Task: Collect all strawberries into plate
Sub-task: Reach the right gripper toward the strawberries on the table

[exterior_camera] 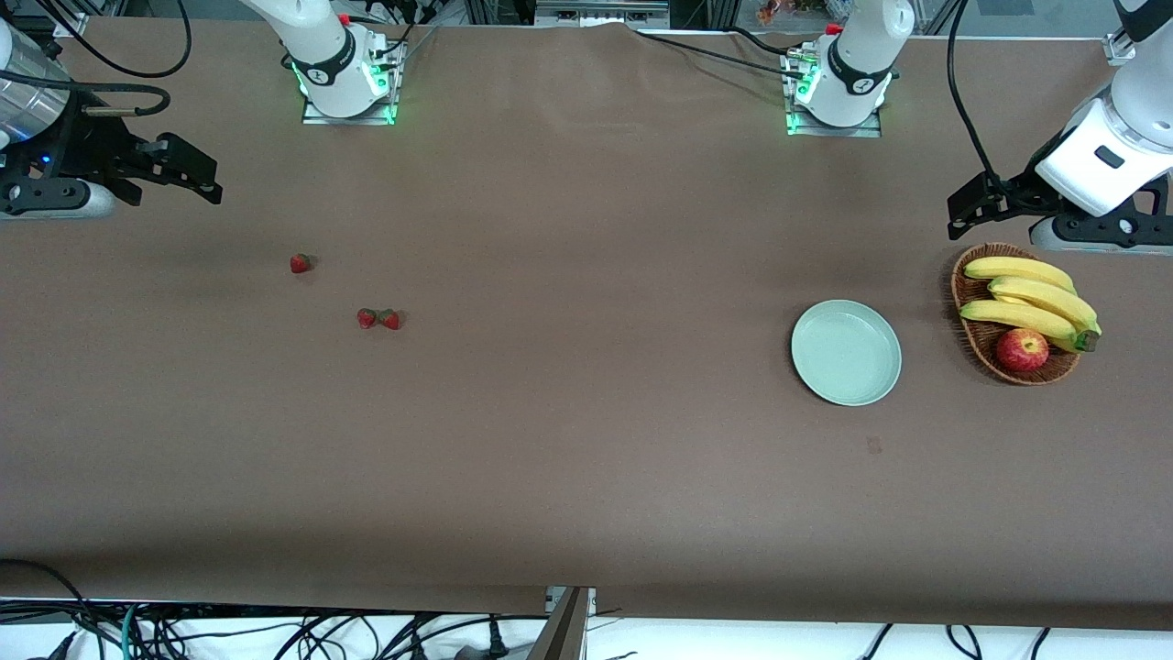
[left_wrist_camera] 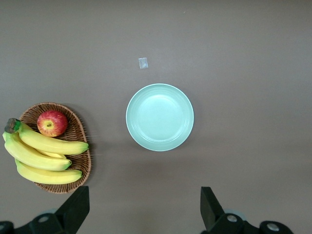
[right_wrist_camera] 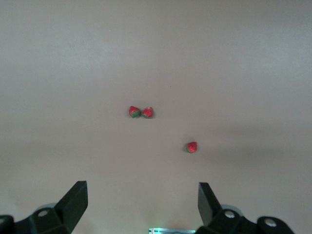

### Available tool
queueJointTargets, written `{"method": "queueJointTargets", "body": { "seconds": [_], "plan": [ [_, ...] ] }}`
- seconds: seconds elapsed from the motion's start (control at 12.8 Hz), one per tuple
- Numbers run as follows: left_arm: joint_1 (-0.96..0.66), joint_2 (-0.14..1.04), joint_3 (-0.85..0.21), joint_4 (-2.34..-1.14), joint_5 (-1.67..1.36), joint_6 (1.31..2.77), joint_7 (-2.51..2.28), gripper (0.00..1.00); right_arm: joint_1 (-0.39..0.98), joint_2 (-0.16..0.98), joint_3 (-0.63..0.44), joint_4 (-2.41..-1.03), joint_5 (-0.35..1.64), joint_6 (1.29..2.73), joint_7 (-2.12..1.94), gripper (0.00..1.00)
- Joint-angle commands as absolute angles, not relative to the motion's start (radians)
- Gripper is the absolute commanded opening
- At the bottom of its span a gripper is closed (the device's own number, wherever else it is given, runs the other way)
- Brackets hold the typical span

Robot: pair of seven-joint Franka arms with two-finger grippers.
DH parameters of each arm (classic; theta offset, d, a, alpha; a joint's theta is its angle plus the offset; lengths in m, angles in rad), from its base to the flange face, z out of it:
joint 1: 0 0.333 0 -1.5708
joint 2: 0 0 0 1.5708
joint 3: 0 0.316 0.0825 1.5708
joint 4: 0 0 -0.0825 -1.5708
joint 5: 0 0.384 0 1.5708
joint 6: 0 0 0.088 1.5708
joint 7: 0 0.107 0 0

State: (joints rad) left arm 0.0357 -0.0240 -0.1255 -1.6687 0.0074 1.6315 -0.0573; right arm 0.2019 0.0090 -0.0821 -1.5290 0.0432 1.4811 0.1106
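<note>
Both my pincers hang spread and empty, right pincer point(right_wrist_camera: 141, 207) over the three strawberries point(exterior_camera: 378, 318); two berries touch, so I risk nudging one; the plate point(exterior_camera: 846, 353) sits well apart, below my left pincer point(left_wrist_camera: 145, 210).

On the bench point(exterior_camera: 586, 477), three strawberries point(exterior_camera: 367, 318) lie toward the right arm's end, two touching and one apart farther from the camera, while the plate point(exterior_camera: 846, 353) sits beside the wicker basket point(exterior_camera: 973, 335) holding bananas point(exterior_camera: 1031, 298) and an apple point(exterior_camera: 1022, 349).
</note>
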Motion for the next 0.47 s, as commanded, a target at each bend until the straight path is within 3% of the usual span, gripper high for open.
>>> {"method": "queueJointTargets", "body": {
  "seconds": [0.0,0.39],
  "plan": [
    [0.032,-0.026,-0.127,-1.648,0.020,1.628,-0.057,1.00,0.199,0.014,-0.081,-1.531,0.048,1.511,0.106,1.00],
    [0.032,-0.025,-0.127,-1.647,0.018,1.623,-0.057,1.00,0.187,0.018,-0.087,-1.522,0.048,1.525,0.103,1.00]
  ]
}}
